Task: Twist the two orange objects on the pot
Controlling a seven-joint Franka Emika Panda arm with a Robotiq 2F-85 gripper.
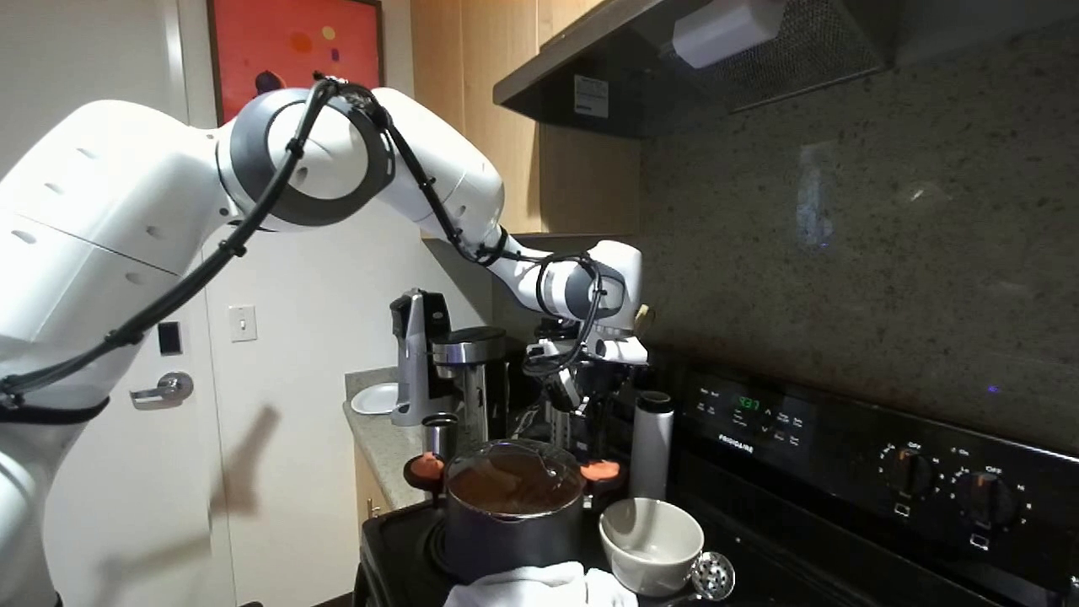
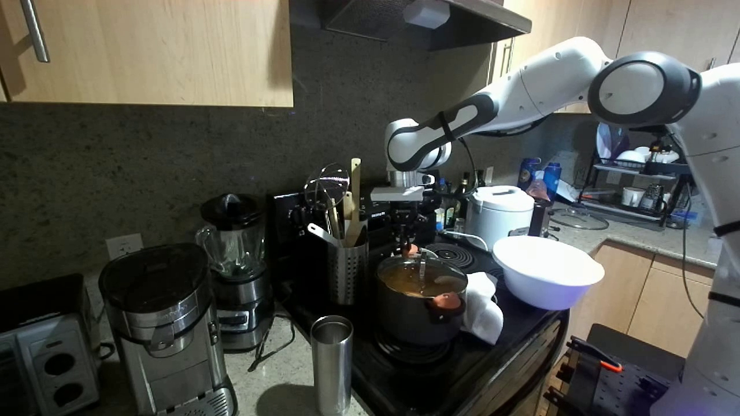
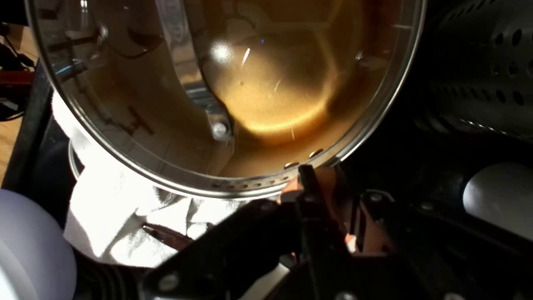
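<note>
On the stove (image 2: pixel 404 384), over a coil (image 2: pixel 410 353): one pot (image 1: pixel 510 544), lid (image 1: pixel 516 476) on, presumably there for cooking. Two orange grips (image 1: pixel 600 470), one to each handle (image 2: pixel 443 315), at opposite sides: rear grip (image 2: pixel 412 250) toward the control panel (image 1: pixel 834 472), front grip (image 2: pixel 446 300) toward the stove's front. Each likely serves as a lid catch (draining holes (image 3: pixel 258 184) in the lid's edge hint at it), hence its seat beside the rim. One gripper (image 3: pixel 325 173), pointing down over the rear grip, fingers (image 3: pixel 309 183) a little apart, orange between them; whether they pinch it, no view settles. A hold from above would suit a twist. Orientation: the pair lie on a line from panel to stove front, each jutting outward. Front grip reads wider than tall in an exterior view; its true long axis, and the rear one's, uncertain.
</note>
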